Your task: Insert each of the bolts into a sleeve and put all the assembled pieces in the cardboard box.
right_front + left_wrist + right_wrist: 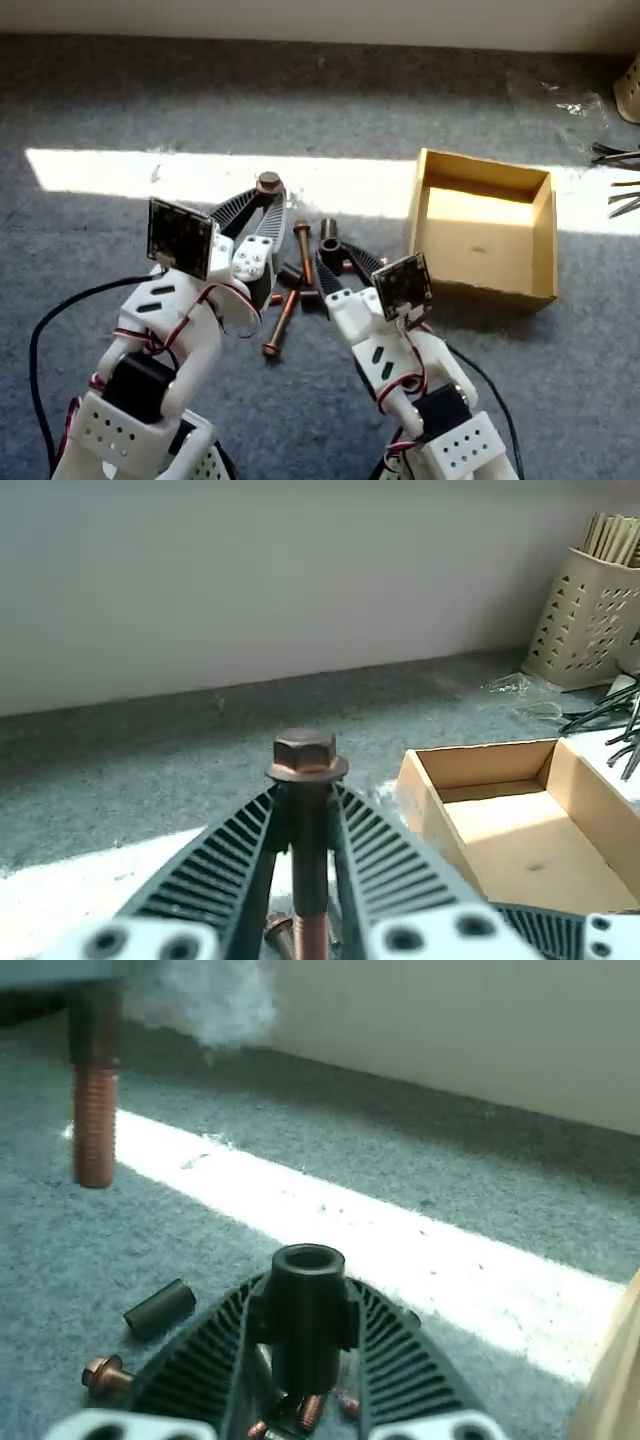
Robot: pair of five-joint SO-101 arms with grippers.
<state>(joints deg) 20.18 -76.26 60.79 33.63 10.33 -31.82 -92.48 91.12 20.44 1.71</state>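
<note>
High view: bolt and sleeve each gripped, set up for joining above the grey surface.
The left pincer is closed on a bolt just under its hex head, so the threaded shank hangs straight down. The right pincer is closed around a dark sleeve, held upright with its open bore facing up, probably to receive that shank. In the right wrist view the bolt's threaded end sits higher than the sleeve's mouth and apart from it, so I judge the insertion not yet started. Spare bolts and a loose sleeve lie between the arms. The cardboard box stands beside the right arm with no assembled piece inside.
</note>
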